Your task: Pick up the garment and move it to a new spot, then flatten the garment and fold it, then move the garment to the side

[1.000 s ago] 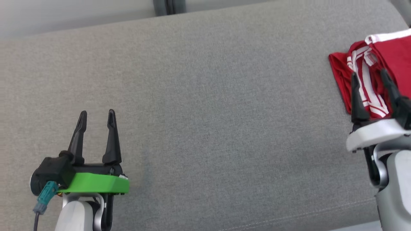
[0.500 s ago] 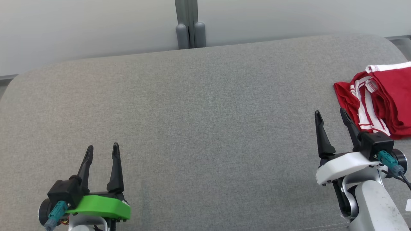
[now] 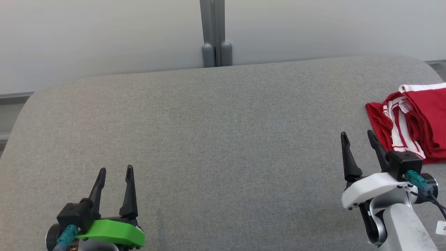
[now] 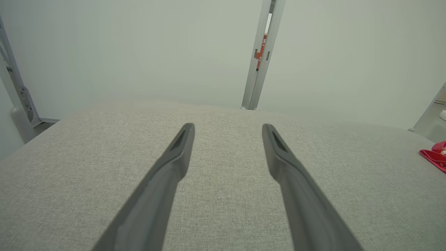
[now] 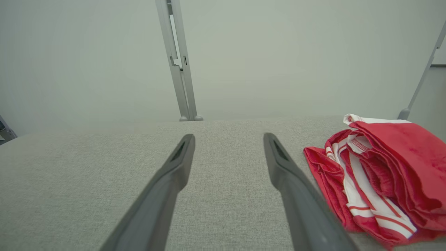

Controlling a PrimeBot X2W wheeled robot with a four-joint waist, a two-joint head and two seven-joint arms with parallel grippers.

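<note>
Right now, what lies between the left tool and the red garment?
In the head view, mostly bare grey cushion, then the right tool, open, just beside the garment. The left tool is open too.

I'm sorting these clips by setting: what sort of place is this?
Probably an indoor lab or test space: a wide grey upholstered surface, like a padded bench, stands before plain pale partition panels joined by a metal post, with a red-and-white garment on it.

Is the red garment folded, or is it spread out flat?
Folded, though loosely: the red garment lies in stacked layers with visible fold edges at the right side of the grey cushion, not spread flat.
</note>
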